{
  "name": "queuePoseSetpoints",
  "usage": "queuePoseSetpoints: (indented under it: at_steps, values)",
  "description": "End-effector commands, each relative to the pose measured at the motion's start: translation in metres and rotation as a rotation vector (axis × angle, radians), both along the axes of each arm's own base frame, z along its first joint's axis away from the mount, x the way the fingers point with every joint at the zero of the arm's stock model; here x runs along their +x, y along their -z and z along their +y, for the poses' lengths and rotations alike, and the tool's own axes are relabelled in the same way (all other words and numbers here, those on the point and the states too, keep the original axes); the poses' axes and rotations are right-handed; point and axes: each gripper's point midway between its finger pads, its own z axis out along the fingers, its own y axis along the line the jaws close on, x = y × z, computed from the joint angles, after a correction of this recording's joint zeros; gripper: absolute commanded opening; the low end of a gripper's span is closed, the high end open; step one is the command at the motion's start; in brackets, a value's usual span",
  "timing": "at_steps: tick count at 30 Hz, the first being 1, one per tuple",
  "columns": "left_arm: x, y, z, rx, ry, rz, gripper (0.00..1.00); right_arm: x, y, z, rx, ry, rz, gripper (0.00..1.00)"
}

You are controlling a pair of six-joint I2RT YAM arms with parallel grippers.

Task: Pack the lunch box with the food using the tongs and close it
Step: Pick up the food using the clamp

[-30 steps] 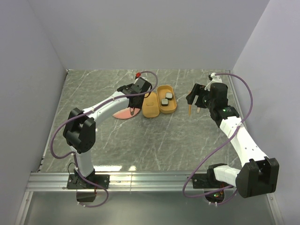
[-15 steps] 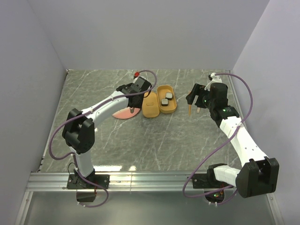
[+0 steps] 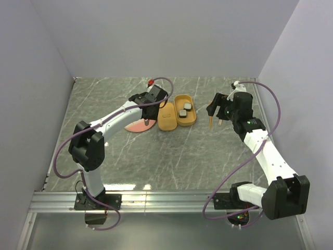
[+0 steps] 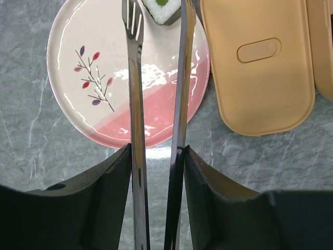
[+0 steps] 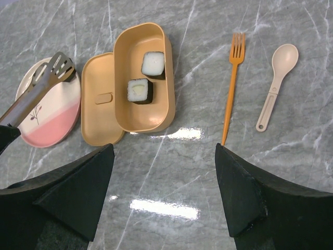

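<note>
Little has shifted in the last second. Seen from above, the left tool (image 4: 156, 159) has stayed in place over the plate, and the right arm has not stirred.

The left tool is closed partway on the tongs (image 4: 136, 114), one finger pressing each slim metal arm from outside, well back from the tips. Below and ahead of it lies the cream-and-pink plate (image 4: 78, 120). Straight ahead, at the tongs' far end, one sushi piece (image 4: 162, 8) sits on the plate between the two tips. The edge of the view cuts it off, so I cannot tell whether the tips touch it. Ahead and to the right of this tool the lid (image 4: 260, 67) lies flat on the worktop (image 4: 31, 156), just beside the plate. Against the lid's far side stands the open lunch box (image 5: 147, 117), with two other pieces (image 5: 153, 63) inside.

The right tool (image 5: 164, 148) hangs spread wide and holds nothing. The lunch box is ahead to its left, and the orange fork (image 5: 231, 88) and beige spoon (image 5: 276, 83) are ahead to its right.

The sushi piece looks small, light and soft, so a hard squeeze would probably crush it and a loose one would let it slip. The tips should likely close gently on its dark sides. The tongs look stiff, springy and slick, so a firm hold where they are now gripped seems right. The lid is probably light and rigid, and because it lies flat it is best taken by an edge.
</note>
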Motion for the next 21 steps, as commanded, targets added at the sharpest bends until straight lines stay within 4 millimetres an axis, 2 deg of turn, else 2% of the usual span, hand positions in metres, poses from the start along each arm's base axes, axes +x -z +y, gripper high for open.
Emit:
queuePoseSetpoints:
  at_steps: [1, 11, 21]
  values:
    - [0.009, -0.025, -0.011, -0.07, 0.007, -0.072, 0.49, 0.004, -0.009, 0.001, 0.013, 0.002, -0.028, 0.85]
    - [0.016, -0.013, -0.013, -0.06, 0.007, -0.053, 0.49, 0.003, -0.011, -0.001, 0.01, 0.007, -0.035, 0.85]
    - [0.016, -0.013, -0.007, -0.054, -0.006, -0.049, 0.32, 0.003, -0.011, 0.0, 0.012, 0.006, -0.036, 0.85]
